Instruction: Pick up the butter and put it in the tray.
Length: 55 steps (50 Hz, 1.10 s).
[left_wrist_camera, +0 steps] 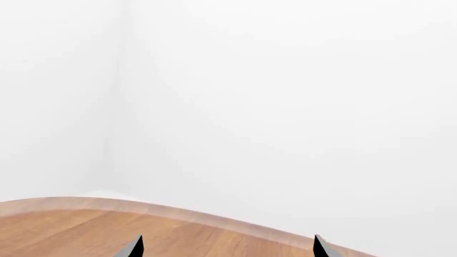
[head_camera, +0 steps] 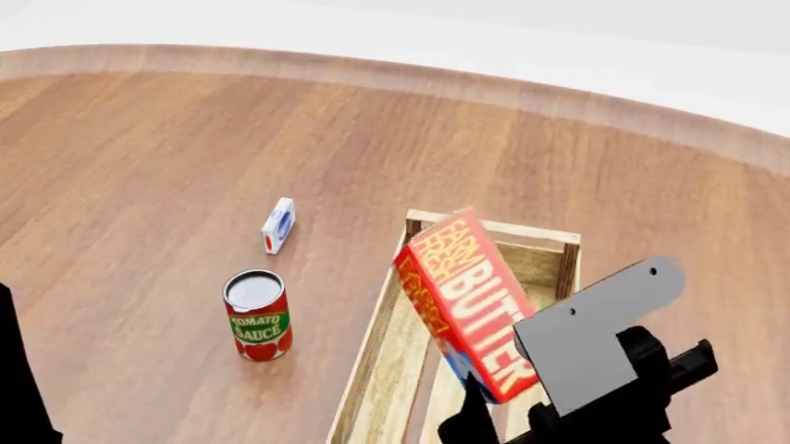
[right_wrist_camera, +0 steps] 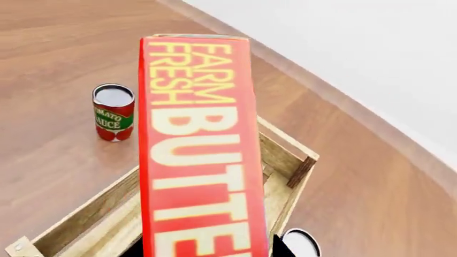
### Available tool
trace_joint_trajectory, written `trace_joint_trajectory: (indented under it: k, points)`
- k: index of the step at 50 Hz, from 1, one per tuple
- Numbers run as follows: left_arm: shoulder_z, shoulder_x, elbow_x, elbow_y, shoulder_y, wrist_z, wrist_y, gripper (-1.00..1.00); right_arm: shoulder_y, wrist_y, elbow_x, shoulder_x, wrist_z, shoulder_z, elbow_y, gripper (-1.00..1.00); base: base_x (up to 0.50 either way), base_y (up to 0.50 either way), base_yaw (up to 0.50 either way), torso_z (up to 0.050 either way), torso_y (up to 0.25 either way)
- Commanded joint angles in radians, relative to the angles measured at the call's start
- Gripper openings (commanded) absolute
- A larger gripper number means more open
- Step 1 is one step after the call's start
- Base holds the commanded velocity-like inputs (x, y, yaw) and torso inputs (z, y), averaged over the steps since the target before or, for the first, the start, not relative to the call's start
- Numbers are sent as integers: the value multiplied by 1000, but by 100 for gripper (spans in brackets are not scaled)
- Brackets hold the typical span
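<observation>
Right claw (head_camera: 494,407) clamped on butter (head_camera: 469,301), held tilted above the tray (head_camera: 370,351); left claw (left_wrist_camera: 227,250) apart, over the desk (left_wrist_camera: 71,233)

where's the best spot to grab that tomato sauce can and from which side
Grip the tomato sauce can around its round labelled wall at mid-height, coming in level from the open tabletop side. It stands upright, clear of the tray.

Scene lit brightly and evenly, diffuse light, source not identifiable. Only faint soft shadow seen beside tomato sauce can (head_camera: 257,315). White walls washed near featureless. Table (head_camera: 148,166) edge rendered curved in left wrist and head views. Renders soft, some blur, no glare.
</observation>
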Motion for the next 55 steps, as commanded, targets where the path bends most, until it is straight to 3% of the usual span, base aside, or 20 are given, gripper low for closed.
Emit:
trace_joint_trajectory:
  k: [1,10,23,35,55]
  points:
    - [-5,-5,-8,0,-1,-4,3,100,66,2,-87,-142,134,39,147,-100,0,0,0,0,0]
    - [-7,-7,-9,-6,2,-3,11,100,99,-47,-146,-264,175,22,259,-100,0,0,0,0,2]
    - [-9,-12,-18,-4,1,-9,10,100,200,-27,-252,-453,388,2,442,-100,0,0,0,0,2]
    - [-12,-16,-32,-10,-8,-13,8,100,252,-91,-234,-634,486,101,682,-100,0,0,0,2,1]
    - [-29,-25,-52,-6,-7,-22,16,100,316,-240,-136,-834,461,226,1056,-100,0,0,0,0,2]
